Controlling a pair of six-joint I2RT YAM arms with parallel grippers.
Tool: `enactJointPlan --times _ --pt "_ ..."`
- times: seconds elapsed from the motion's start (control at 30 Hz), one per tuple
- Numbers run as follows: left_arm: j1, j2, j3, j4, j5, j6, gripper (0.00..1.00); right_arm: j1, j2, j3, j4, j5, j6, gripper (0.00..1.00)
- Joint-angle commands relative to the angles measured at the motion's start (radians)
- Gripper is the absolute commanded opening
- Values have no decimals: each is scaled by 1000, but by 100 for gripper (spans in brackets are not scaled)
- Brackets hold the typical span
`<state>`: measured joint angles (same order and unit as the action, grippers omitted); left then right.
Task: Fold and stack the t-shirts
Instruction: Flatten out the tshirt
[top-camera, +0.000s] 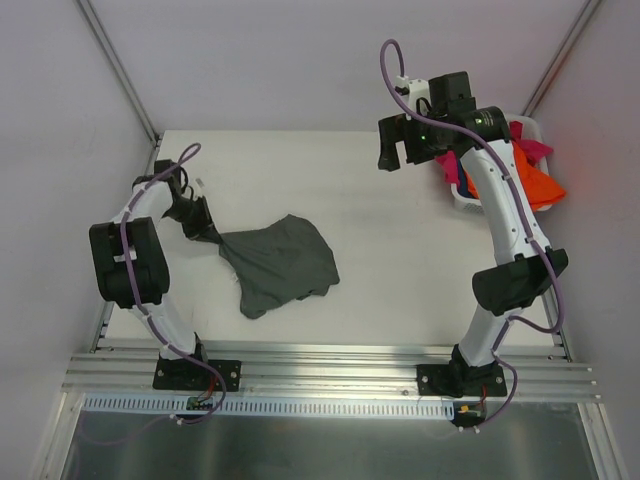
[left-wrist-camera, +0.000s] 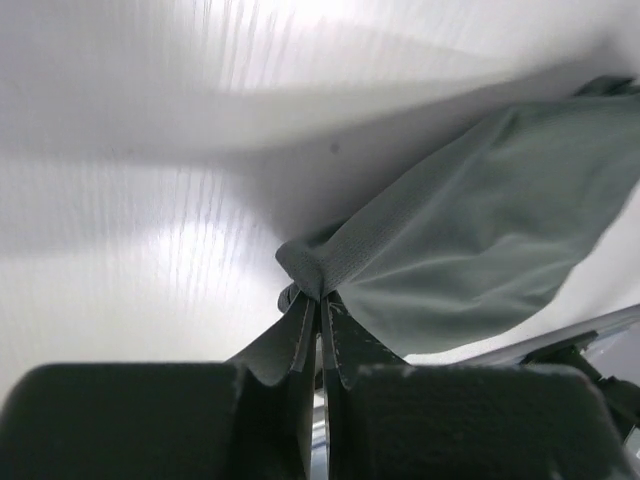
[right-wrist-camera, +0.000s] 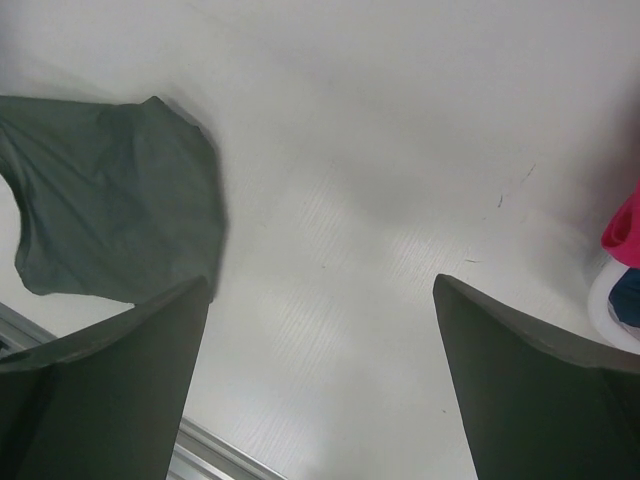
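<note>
A white tabletop (top-camera: 400, 260) seen from above, with two robot arms bolted at its near edge. A white laundry basket (top-camera: 461, 201) sits at the far right corner and serves here as the reference point.

A dark grey-olive t-shirt (top-camera: 280, 265) lies rumpled and unfolded on the tabletop, well apart from the basket, toward the left arm's side. The left gripper (top-camera: 200, 222) is at the edge of this shirt farthest from the basket. Its jaws are pressed together on a bunched bit of hem or sleeve (the wrist view shows ribbed cloth gathered between them). The cloth draws to a narrow point there and fans wide toward the basket. This looks like a hold meant to drag or spread the shirt flat before folding.

The right gripper (top-camera: 400, 150) hovers just beside the basket, on the side nearer the grey-olive shirt and raised above the tabletop. Its jaws are spread wide with nothing between them, probably free to take the shirt's opposite edge.

An orange t-shirt (top-camera: 540, 185), a magenta-pink t-shirt (top-camera: 530, 148) and a dark blue one (right-wrist-camera: 628, 308) are heaped inside the basket. No fold is made yet.
</note>
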<state>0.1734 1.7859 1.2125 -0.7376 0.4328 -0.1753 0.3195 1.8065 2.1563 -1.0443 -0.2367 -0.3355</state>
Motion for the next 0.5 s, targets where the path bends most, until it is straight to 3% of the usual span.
enactJointPlan --times 0.0,0.17,0.47 --pt "17 -43 189 -39 31 37 0 -2 1 30 15 40 -26 99" --pt "6 -54 477 -68 54 77 0 0 43 79 21 28 -7 100" --pt "-116 -198 599 -72 57 163 0 4 80 131 30 34 -2 100"
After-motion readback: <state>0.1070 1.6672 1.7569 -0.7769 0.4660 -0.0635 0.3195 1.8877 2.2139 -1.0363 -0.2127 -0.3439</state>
